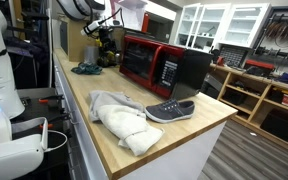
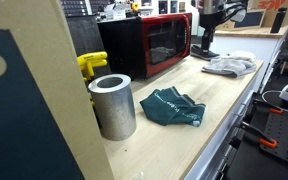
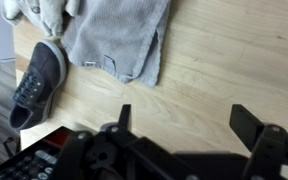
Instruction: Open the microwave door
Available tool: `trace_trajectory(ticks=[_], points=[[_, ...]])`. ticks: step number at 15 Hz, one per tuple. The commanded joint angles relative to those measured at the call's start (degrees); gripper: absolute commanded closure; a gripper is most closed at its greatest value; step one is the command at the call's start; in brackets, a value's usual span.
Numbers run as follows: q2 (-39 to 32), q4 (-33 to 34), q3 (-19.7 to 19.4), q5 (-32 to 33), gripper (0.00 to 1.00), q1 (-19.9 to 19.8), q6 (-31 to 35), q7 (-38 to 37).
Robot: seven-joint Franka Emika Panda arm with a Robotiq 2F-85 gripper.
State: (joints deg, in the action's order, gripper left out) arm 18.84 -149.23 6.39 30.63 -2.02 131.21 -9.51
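Observation:
The microwave [image 1: 164, 66] with a glossy red front stands on the wooden counter, seen in both exterior views [image 2: 144, 45]. The microwave door [image 1: 138, 60] [image 2: 156, 45] is closed, its dark window facing out. My gripper [image 3: 187, 118] is open and empty, hovering over bare wood. In an exterior view it hangs out from the microwave's front. In an exterior view it sits in front of the microwave. It does not touch the microwave. The microwave is partly in the wrist view.
A grey towel [image 1: 119, 118] [image 2: 230, 66] [image 3: 114, 35] and a dark sneaker [image 1: 170, 110] [image 3: 36, 82] lie on the counter [image 1: 194, 128]. A teal cloth [image 1: 86, 68] [image 2: 174, 108], a metal cylinder [image 2: 112, 105] and a yellow tool [image 2: 92, 65] are also on it.

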Motion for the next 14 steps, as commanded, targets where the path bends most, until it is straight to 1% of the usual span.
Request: trace_trajectory(ticks=[1,2,6,12,14], points=[[-0.05,-0.58,-1.19,6.74,0.0,-3.1,3.45,-2.21],[-0.57,-0.54,-1.56,8.66,0.0,-3.85,4.52,-3.37],[-2.28,0.21,-3.1,15.92,0.0,-6.54,8.99,-11.91],[-5.61,2.05,-5.46,26.48,0.0,-8.85,14.27,-23.66],[-6.44,3.56,-6.81,27.49,0.0,-8.93,14.72,-25.91]])
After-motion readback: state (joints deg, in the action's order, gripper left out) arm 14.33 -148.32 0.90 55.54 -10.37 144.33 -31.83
